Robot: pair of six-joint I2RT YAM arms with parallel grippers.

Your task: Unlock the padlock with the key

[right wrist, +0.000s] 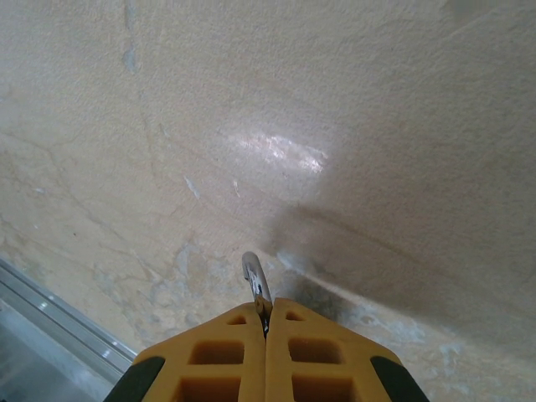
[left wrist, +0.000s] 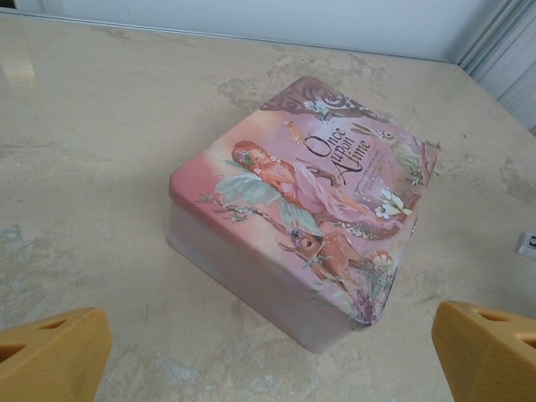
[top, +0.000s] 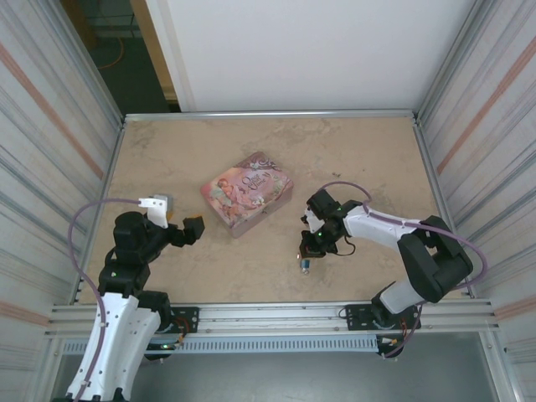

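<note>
Pink tin lies closed; right claw pinches a curved metal piece

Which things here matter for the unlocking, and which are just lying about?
Job: padlock; silvery bit pinched in the shut right gripper, unclear what.
Lying about: tin, facing the open left gripper.

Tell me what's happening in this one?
The right gripper is shut on a thin, curved silvery metal piece, low over the table near the small blue padlock; whether that piece is its shackle is unclear. The left gripper is open and empty, facing the pink tin.
</note>
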